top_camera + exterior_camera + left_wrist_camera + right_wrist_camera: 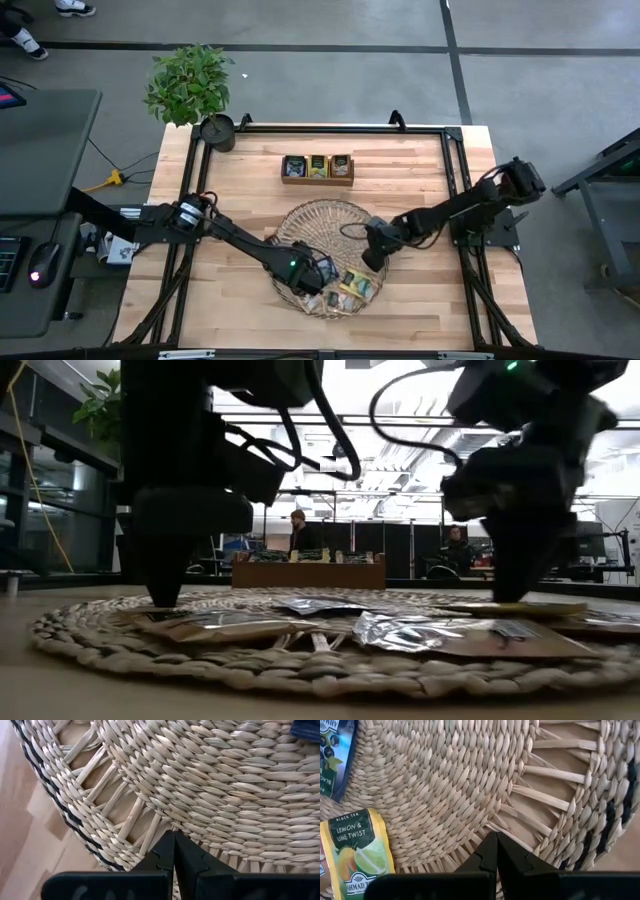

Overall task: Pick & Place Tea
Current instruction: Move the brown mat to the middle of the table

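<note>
Grey concrete floor (330, 80) all around, crossed by dark seams. A light wooden table (400, 190) sits in the middle with a black frame along its edges. At its far left corner, a leafy potted plant (190, 85). Off to the left, a dark desk (45, 150) with a computer mouse (38, 276) on it, and a yellow cable (112, 180) on the floor beside. From table height: bright ceiling lights (400, 450), glass partitions, and 2 people (298, 532) in the distance.
</note>
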Robot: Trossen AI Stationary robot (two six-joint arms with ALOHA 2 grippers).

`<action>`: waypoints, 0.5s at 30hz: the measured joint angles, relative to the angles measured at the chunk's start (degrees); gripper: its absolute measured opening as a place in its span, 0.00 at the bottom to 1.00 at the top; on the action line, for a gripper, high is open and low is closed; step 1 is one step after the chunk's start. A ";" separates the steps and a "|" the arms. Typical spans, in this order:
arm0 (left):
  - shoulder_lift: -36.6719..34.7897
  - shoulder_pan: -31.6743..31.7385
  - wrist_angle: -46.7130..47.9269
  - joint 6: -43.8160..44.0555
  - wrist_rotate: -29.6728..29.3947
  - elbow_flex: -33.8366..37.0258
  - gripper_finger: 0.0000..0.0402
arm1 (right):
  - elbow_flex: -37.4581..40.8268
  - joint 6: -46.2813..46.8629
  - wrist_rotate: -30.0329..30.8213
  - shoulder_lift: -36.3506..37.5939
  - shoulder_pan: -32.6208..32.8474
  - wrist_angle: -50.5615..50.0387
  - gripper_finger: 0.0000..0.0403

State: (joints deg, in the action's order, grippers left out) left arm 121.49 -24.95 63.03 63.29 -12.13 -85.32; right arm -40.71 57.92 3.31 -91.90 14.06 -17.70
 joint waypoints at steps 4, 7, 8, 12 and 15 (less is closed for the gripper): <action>-0.69 0.51 0.12 0.61 0.75 0.07 0.00 | -0.01 -3.07 -2.02 0.00 -2.26 0.17 0.00; -1.32 0.59 -0.26 2.64 0.55 0.11 0.00 | 0.00 -4.40 -2.36 0.02 -2.27 0.23 0.00; -1.78 0.58 -0.31 3.26 0.29 0.12 0.00 | 0.00 -4.44 -2.38 0.26 -2.11 0.21 0.00; -4.15 0.69 1.70 5.44 -1.47 0.35 0.00 | 0.06 -5.43 -2.72 1.29 -2.00 -0.13 0.00; -6.55 0.96 3.55 6.93 -3.50 0.28 0.00 | 0.20 -6.28 -2.77 3.10 -1.99 -0.78 0.00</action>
State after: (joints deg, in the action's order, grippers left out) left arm 114.94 -23.99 66.58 70.21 -15.64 -85.03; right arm -40.51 51.64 0.54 -88.80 12.08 -18.48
